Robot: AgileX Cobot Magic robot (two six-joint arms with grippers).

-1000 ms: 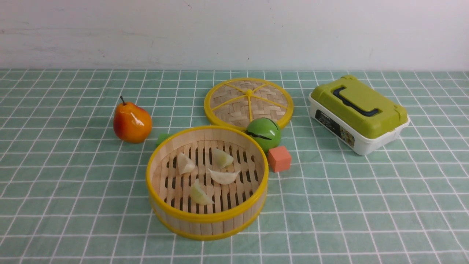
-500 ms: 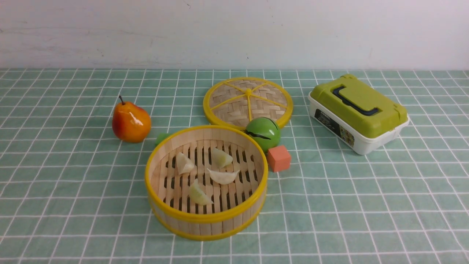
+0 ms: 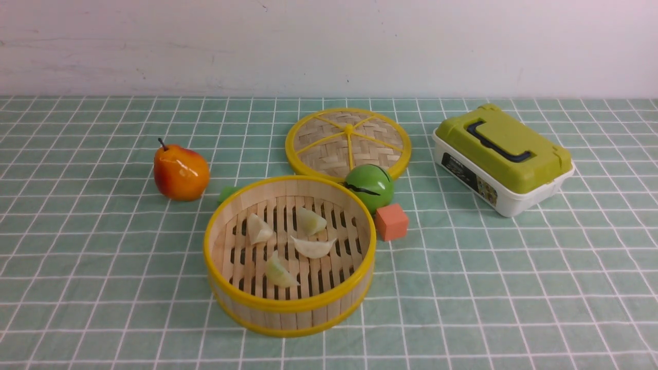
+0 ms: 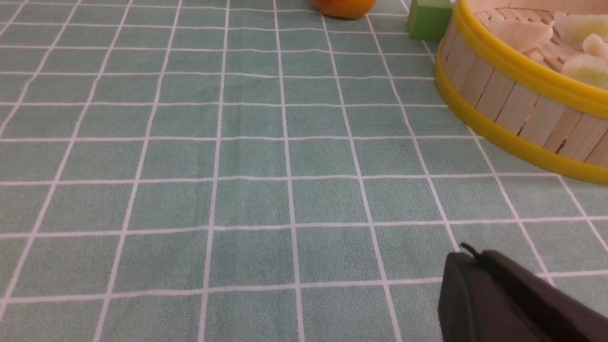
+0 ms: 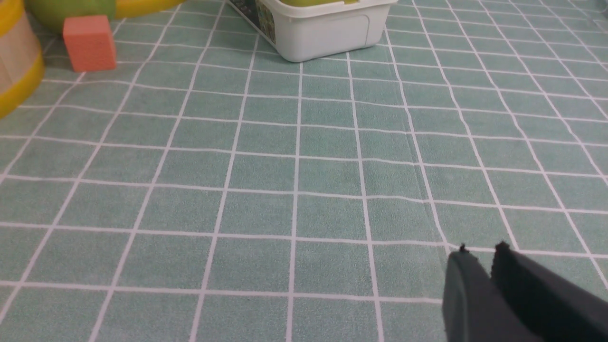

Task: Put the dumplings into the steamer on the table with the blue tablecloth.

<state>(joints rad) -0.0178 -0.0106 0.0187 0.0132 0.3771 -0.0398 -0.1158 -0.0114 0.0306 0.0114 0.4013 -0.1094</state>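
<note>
wall [image 3: 329, 49]: pale, scuffed | dark marks: small, scattered

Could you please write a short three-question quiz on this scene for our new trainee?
1. How many dumplings lie inside the steamer?
2. True or false: the pear rests inside the steamer.
3. Which thing stands nearest the orange-pink block on its far side: (a) the lidded box, (b) the green ball with dark stripes, or (c) the pear?

Key: 1. Four. 2. False; it sits on the blue tablecloth, beyond the steamer and to its left. 3. (b).
</note>
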